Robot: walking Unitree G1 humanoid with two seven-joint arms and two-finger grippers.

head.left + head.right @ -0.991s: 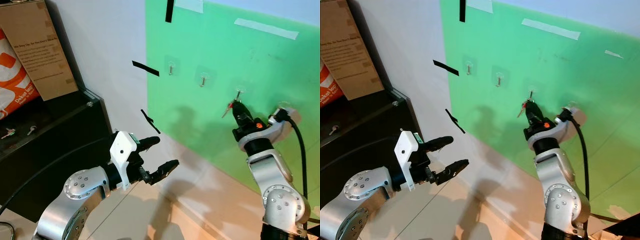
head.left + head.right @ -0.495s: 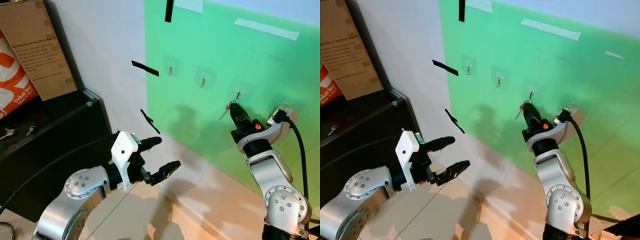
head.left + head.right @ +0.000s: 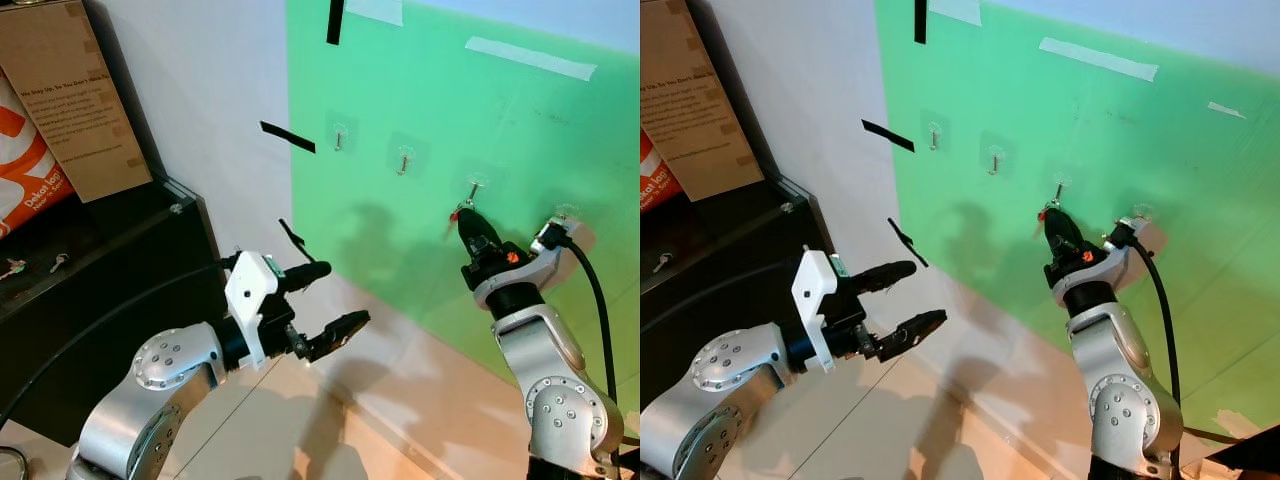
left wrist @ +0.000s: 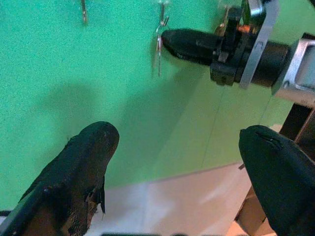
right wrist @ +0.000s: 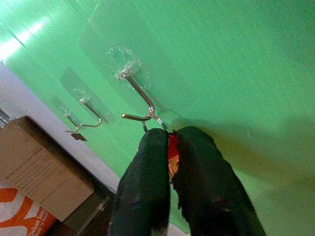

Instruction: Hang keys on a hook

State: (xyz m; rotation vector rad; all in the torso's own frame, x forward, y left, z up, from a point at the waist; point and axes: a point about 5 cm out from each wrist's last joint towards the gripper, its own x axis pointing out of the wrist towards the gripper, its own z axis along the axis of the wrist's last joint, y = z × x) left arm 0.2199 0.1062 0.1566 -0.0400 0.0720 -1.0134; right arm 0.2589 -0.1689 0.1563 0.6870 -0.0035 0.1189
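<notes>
Green wall (image 3: pixel 520 130): keys (image 5: pixel 171 147) between right jaws, at hook (image 5: pixel 140 101).

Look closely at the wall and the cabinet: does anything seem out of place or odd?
Yes. Two loose keys lie on the dark cabinet rather than on a hook, and stray strips of black tape sit askew on the wall. The right pincer, shut on a key, is at the third hook.
</notes>
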